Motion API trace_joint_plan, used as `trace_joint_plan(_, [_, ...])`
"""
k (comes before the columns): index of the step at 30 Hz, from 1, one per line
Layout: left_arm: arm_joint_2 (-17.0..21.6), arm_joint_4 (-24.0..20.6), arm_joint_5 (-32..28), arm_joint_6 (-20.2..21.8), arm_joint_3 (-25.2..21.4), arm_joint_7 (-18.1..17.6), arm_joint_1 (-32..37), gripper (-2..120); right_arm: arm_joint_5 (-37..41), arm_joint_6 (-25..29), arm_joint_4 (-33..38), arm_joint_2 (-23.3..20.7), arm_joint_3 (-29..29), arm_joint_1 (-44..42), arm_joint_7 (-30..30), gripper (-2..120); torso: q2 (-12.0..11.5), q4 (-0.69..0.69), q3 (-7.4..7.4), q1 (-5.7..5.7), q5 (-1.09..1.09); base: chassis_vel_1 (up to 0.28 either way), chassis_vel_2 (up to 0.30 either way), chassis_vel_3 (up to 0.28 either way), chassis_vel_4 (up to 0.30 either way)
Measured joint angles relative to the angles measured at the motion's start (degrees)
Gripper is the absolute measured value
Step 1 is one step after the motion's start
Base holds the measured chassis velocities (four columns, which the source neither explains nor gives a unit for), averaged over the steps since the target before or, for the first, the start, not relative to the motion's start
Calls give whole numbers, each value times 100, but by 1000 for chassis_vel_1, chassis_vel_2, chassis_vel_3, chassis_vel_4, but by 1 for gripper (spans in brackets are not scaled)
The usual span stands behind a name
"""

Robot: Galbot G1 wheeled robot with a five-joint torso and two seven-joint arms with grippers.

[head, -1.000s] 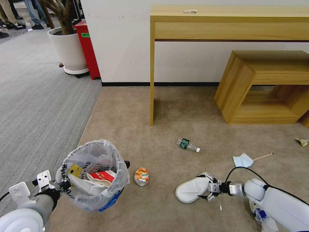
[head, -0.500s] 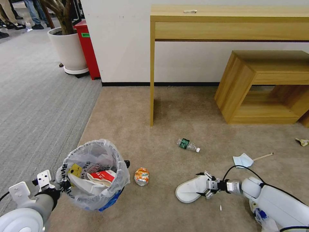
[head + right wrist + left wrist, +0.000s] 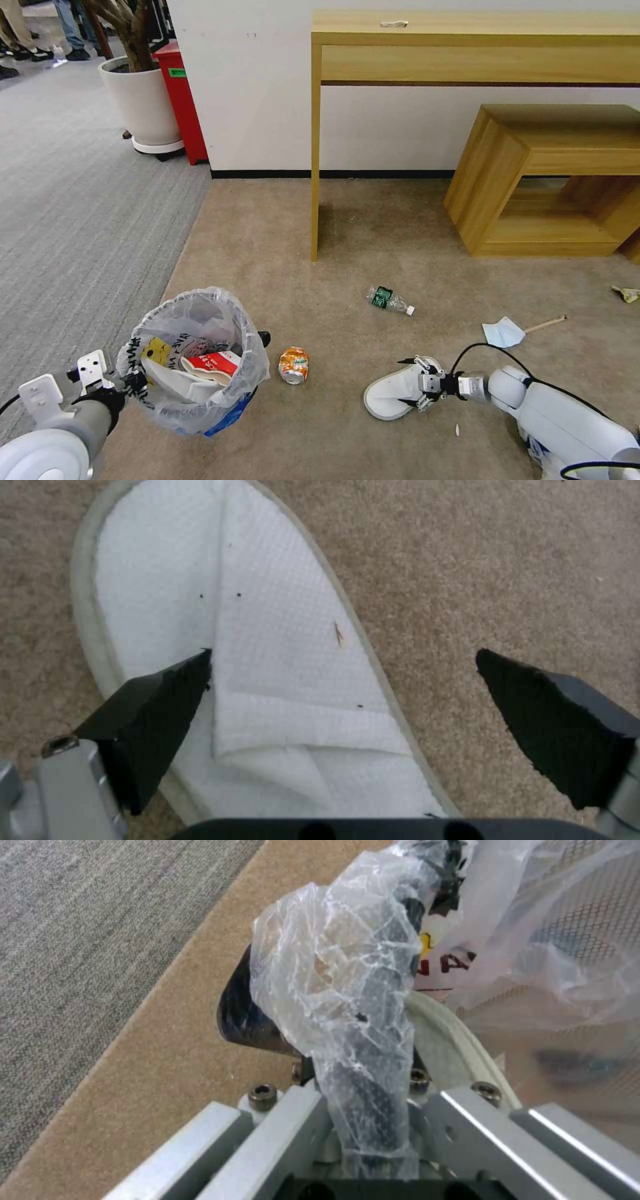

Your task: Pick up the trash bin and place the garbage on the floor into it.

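The trash bin, round and lined with a crinkled plastic bag, hangs at my lower left over the floor. My left gripper is shut on its rim and bag. Inside the bin lie a white slipper and a red packet. Of the garbage, a white slipper lies on the beige carpet. My right gripper stands open over its strap, one finger on each side. A crushed orange can, green-label bottle, blue mask and wooden stick lie around.
A wooden desk leg and a low wooden shelf stand ahead by the wall. Grey ribbed carpet, a white plant pot and a red box are on the left. A crumpled scrap lies at the right edge.
My right gripper has slid left along the slipper, staying open and low over it. The left arm and the bin have barely moved.
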Motion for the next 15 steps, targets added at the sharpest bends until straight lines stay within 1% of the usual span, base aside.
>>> trace_joint_plan(4, [10,23,0,0,-1,23,-11,1,-24,3,-76,16,0,0,122,98,0,0,0,0,-1,0,0,0,0])
trace_joint_plan(5, [11,26,0,0,3,28,-23,1,-25,18,-120,28,1,6,136,95,0,0,0,0,-1,0,0,0,0])
trace_joint_plan(6, [12,27,1,0,8,35,-30,1,-34,41,-168,45,5,16,144,89,0,-1,0,0,0,0,0,0,0])
trace_joint_plan(7, [12,27,1,0,8,35,-30,1,-34,41,-168,45,5,16,144,89,0,-1,0,0,0,0,0,0,0])
trace_joint_plan(8, [13,28,2,0,13,39,-35,1,-38,58,-196,57,10,26,141,86,0,-1,0,0,-1,0,0,0,0])
trace_joint_plan(10, [12,29,3,0,22,47,-44,1,-37,114,-271,89,24,50,116,75,0,0,0,0,-1,0,0,0,0])
trace_joint_plan(11, [12,29,3,0,22,47,-44,1,-37,114,-271,89,24,50,116,75,0,0,0,0,-1,0,0,0,0])
trace_joint_plan(12, [10,29,4,0,23,47,-45,1,-38,129,-290,99,26,54,103,71,0,0,0,0,-1,0,0,0,0])
trace_joint_plan(14, [9,30,6,0,24,54,-44,1,-25,149,-316,114,28,61,40,61,0,0,0,0,-1,0,0,0,0])
trace_joint_plan(15, [9,30,6,0,24,54,-44,1,-25,149,-316,114,28,61,40,61,0,0,0,0,-1,0,0,0,0])
